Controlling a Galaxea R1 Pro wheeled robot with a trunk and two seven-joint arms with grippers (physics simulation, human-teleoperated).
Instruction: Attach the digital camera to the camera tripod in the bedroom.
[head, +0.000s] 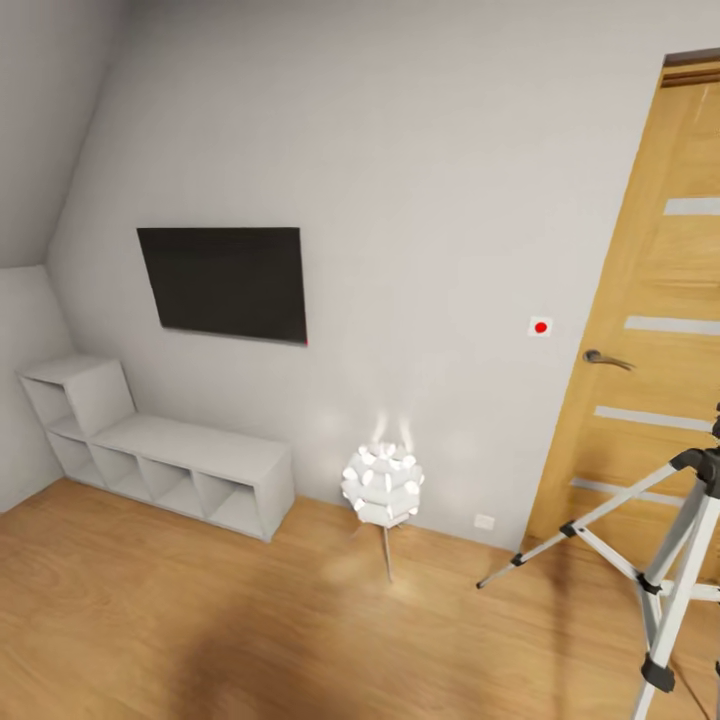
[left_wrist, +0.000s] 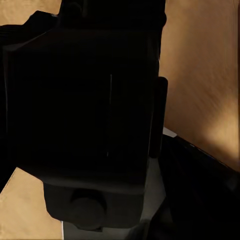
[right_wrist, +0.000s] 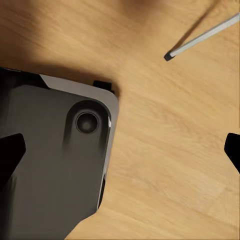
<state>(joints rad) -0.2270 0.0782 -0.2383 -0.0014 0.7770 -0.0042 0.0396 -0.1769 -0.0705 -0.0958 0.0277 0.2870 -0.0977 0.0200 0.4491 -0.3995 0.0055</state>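
tripod (head: 660, 560) (right edge) beside door (head: 650, 330)

Matt wood plank floor (head: 200, 620), wood-grain door (head: 660, 330) w/ metal handle (head: 605, 358), silvery-metal camera tripod (head: 660, 560) legs.

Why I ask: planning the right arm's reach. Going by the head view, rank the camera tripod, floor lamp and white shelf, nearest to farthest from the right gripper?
1. Camera tripod, at right; one foot lies just ahead of the open right gripper.
2. Floor lamp, middle, by the wall.
3. White shelf, far left.
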